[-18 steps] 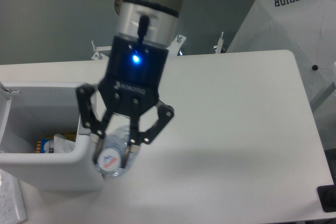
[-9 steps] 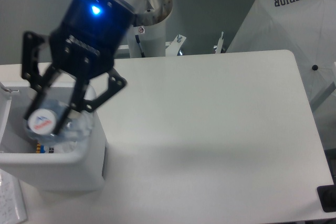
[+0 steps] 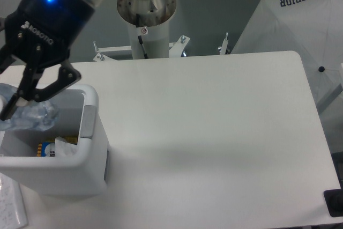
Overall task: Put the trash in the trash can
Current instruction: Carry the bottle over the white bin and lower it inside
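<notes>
Gripper: my gripper point(image 3: 19, 96) sits at the left edge of the view, its fingers clamped on the clear bluish bottle point(image 3: 29, 115); the far finger is cut off by the frame edge, so I judge the clamp from the bottle wedged between the links.
Bottle: it hangs just below my fingertips, tilted, over the open mouth of the trash can point(image 3: 88, 127). I judge it is held there so that letting go drops it inside rather than on the rim.
Trash can: directly beneath my gripper, white, with a thick rounded rim and a grey panel on the side nearest the bare worktop point(image 3: 214, 122).
Inside the can: below my gripper lie a crumpled white thing point(image 3: 65, 147) and, beside it, a yellow-and-blue printed packet point(image 3: 45, 149); the print is too small to read.
Writing: my gripper body carries white lettering that looks like "ROBOTIQ"; far off to my right, a white canopy point(image 3: 300, 22) reads "SUPERIOR".
Stage: I judge the white thing is already binned and the bottle is the last piece, ready for release.
</notes>
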Motion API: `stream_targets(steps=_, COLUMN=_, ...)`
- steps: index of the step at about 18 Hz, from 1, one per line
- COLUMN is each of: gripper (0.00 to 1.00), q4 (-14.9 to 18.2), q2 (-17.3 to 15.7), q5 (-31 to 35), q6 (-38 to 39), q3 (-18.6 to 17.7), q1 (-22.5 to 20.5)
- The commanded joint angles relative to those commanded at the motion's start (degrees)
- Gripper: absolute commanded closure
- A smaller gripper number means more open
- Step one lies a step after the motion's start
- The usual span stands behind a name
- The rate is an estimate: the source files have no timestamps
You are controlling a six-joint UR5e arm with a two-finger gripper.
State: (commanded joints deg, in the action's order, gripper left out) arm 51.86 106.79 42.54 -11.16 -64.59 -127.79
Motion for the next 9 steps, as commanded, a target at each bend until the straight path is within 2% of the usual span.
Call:
stream_targets(steps=3, gripper=0.90, q4=-1.2, q2=0.1, q5=-0.1, q6=0.0, q3=-1.8, q1=0.1)
stream_targets(steps=9, gripper=0.89, q4=-1.4, q2=0.0, q5=0.0, q6=-1.4, q3=-5.5, q1=0.2)
